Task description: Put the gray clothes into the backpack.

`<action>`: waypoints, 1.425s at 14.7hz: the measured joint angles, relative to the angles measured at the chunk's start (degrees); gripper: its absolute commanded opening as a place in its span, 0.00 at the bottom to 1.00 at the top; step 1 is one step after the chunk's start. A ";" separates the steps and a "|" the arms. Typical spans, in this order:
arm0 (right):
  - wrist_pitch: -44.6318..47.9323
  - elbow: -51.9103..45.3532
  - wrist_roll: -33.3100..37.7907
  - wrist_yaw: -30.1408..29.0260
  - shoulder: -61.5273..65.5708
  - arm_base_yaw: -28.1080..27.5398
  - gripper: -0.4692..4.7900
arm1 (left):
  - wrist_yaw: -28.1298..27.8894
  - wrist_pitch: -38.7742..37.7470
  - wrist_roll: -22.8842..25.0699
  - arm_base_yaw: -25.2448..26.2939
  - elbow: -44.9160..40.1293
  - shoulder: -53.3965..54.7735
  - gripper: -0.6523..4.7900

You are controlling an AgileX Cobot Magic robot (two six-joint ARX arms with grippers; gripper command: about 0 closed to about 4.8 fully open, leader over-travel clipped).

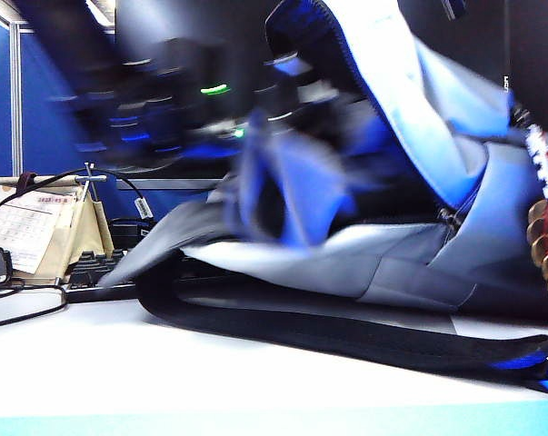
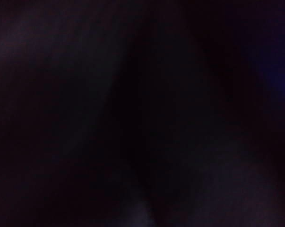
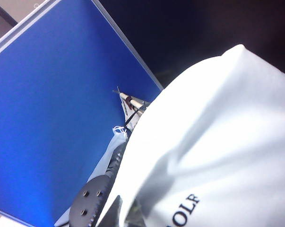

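Blue partition panels (image 1: 37, 109) close off the back of the room, and on the white counter (image 1: 164, 363) lies the backpack (image 1: 419, 236), on its side with its pale flap lifted and the zipped mouth gaping toward the left. The left arm (image 1: 164, 100) is a dark blur reaching into that mouth, and its wrist camera shows only blackness, so I cannot see its claw; going by how it reads, it is pinched nearly closed, and what it pinches I cannot make out. A smear of blue and dark cloth at the opening looks like the gray clothes (image 1: 283, 195), partly inside the bag. They seem soft, light and floppy, likely to bunch and trail rather than slide in as one piece, so a pinch on a thick fold near the middle would carry more of them. The right claw is not visible either; its camera is about half filled by the pale backpack fabric (image 3: 213, 142) right against it, and it appears clamped shut, probably holding the flap up. That fabric is thin and limp and could slip.
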 measured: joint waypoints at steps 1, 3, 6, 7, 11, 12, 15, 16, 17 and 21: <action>0.07 0.00 0.02 0.02 -0.15 -0.15 0.08 | 2.25 -0.04 -0.74 -1.29 3.54 1.05 0.11; 0.02 0.02 0.00 -0.02 -0.50 -0.17 0.08 | 8.28 -0.87 -2.49 -4.20 8.76 3.13 0.11; -0.96 0.02 0.00 0.24 -0.59 -0.44 0.08 | 8.87 -7.91 4.28 -7.61 11.02 3.80 0.70; -1.77 0.02 -0.24 0.24 -0.55 -0.28 0.08 | 7.04 -10.73 5.09 -8.41 10.95 3.83 1.00; -3.61 0.13 -4.11 1.16 -0.37 -0.13 0.08 | 12.04 -12.85 4.35 -5.16 10.95 3.87 1.00; -4.20 0.13 -5.14 2.08 -0.37 0.04 0.08 | 13.44 -13.44 3.26 -3.61 10.95 3.83 1.00; -7.13 0.15 -8.24 9.73 -0.35 0.11 0.08 | 19.04 -19.50 0.42 3.89 10.99 2.47 1.00; -7.43 0.15 -8.68 11.43 -0.35 0.11 0.08 | 20.85 -22.16 0.24 5.35 10.97 1.44 1.00; -7.48 0.15 -8.94 13.35 -0.35 0.11 0.08 | 21.29 -25.09 0.79 6.45 10.99 -0.13 1.00; -6.88 0.15 -9.07 18.51 0.11 0.13 0.08 | 19.61 -37.13 8.31 10.23 11.21 -7.45 1.00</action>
